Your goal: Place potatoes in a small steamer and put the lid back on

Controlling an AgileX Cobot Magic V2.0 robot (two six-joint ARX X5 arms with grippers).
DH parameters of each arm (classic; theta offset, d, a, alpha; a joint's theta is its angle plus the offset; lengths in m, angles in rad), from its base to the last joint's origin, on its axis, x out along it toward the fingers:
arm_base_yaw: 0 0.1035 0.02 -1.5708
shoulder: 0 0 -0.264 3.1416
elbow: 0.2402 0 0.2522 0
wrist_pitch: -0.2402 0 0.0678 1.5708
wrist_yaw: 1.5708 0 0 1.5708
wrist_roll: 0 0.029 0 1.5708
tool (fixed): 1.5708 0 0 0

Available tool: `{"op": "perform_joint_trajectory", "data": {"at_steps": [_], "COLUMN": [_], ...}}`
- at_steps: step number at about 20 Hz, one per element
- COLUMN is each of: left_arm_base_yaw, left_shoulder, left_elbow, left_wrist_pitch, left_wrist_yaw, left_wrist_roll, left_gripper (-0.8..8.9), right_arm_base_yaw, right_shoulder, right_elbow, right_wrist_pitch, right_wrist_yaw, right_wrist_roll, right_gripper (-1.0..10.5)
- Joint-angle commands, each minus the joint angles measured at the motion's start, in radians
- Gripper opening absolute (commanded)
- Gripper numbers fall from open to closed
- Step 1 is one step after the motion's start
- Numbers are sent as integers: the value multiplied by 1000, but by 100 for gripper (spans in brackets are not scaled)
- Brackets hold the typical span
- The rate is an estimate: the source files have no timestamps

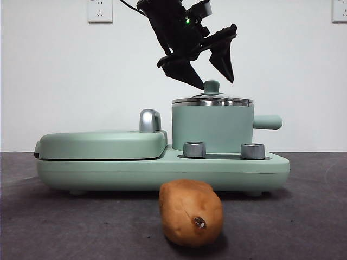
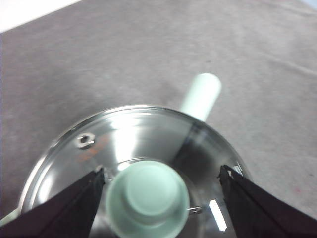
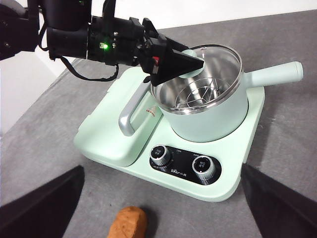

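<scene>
The left gripper (image 1: 212,67) tilts down over the small steamer (image 1: 212,127), jaws spread either side of the lid (image 2: 133,158) knob without touching, while the right gripper (image 3: 158,198) hangs open above the potato (image 1: 191,213) on the worktop (image 1: 303,216) before the steamer.

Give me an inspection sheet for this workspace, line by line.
Surface: dark grey table, bare around the cooker.
Potato: lying on the table in front of the cooker, not in the steamer.
Steamer: upright on the cooker, handle sticking out sideways.
Lid: on the steamer, knob up.
Clutter: nothing seen.
Left pincer: open, astride the knob, not touching it.
Right pincer: open, high over the table near the potato, empty.
Cables: black leads on the left arm only.
Surroundings: white wall with two sockets.
</scene>
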Motion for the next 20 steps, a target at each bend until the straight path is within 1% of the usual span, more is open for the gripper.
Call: {"op": "perform_joint_trajectory", "data": {"at_steps": [1,2,4,6,8,10,15,16,18,19,20], "left_arm_base_yaw": [-10,-10,-10,-10,-10,-10,-10,-10,-10,-10,-10], "left_shoulder": [18,19,22,23,23,23,24,24,24,24,21], "left_elbow": [32,32,32,32,32,32,32,32,32,33,38], "left_wrist_pitch": [-2,-8,-14,-14,-14,-20,-23,-23,-21,-21,-23], "left_wrist_yaw": [-6,-5,-6,-6,-5,-6,-6,-6,-5,-5,-5], "left_wrist_roll": [11,11,11,11,10,10,11,11,11,10,10], "left_gripper": [363,355,298,294,227,181,181,167,41,19,19], "right_arm_base_yaw": [0,0,0,0,0,0,0,0,0,0,0], "right_shoulder": [3,3,3,3,3,3,3,3,3,3,3], "right_elbow": [15,15,15,15,15,15,15,15,15,15,15], "right_wrist_pitch": [5,4,4,3,2,2,2,2,2,2,2], "right_wrist_yaw": [-3,-3,-3,-3,-3,-3,-3,-3,-3,-3,-3], "right_wrist_roll": [-5,-5,-5,-5,-5,-5,-5,-5,-5,-5,-5], "right_gripper": [506,506,506,506,506,506,506,506,506,506,506]}}
